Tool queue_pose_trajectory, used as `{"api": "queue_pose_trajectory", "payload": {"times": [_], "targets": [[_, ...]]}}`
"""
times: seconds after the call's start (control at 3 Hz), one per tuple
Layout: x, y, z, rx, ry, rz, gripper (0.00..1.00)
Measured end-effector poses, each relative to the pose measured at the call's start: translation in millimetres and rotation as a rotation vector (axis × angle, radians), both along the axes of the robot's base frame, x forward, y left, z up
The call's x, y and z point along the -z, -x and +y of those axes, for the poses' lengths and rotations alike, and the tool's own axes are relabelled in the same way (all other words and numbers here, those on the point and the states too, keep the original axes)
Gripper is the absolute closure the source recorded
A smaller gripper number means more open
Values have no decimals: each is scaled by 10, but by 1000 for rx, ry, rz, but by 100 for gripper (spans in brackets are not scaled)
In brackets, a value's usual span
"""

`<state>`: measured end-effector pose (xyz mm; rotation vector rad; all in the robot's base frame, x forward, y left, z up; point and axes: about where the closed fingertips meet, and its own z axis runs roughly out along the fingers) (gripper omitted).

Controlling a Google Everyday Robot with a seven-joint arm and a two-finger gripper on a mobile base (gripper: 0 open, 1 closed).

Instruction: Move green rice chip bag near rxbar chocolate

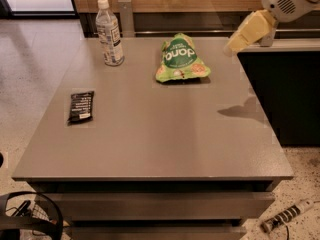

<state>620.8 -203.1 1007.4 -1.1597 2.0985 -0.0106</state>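
Note:
The green rice chip bag [181, 59] lies flat at the back middle of the grey table [160, 134], its dark green logo facing up. The rxbar chocolate [81, 106], a small black bar with white text, lies near the table's left edge, well apart from the bag. My gripper [236, 44] hangs in the air at the upper right, above the table's back right corner and to the right of the bag, holding nothing. Its shadow falls on the table's right side.
A clear plastic water bottle [110, 34] with a white cap stands upright at the back left, left of the bag. A dark counter [285, 74] adjoins the table's right side. A wood-panelled wall runs behind. Cables lie on the floor by the front corners.

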Motion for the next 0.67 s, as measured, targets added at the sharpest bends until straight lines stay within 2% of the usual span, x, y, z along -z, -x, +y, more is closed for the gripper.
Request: {"api": "queue_pose_trajectory", "payload": {"times": [0.33,0.67], "targets": [[64,-593,362,94,-122,-10,0],[162,-939,744,117,-148,73,0]]}}
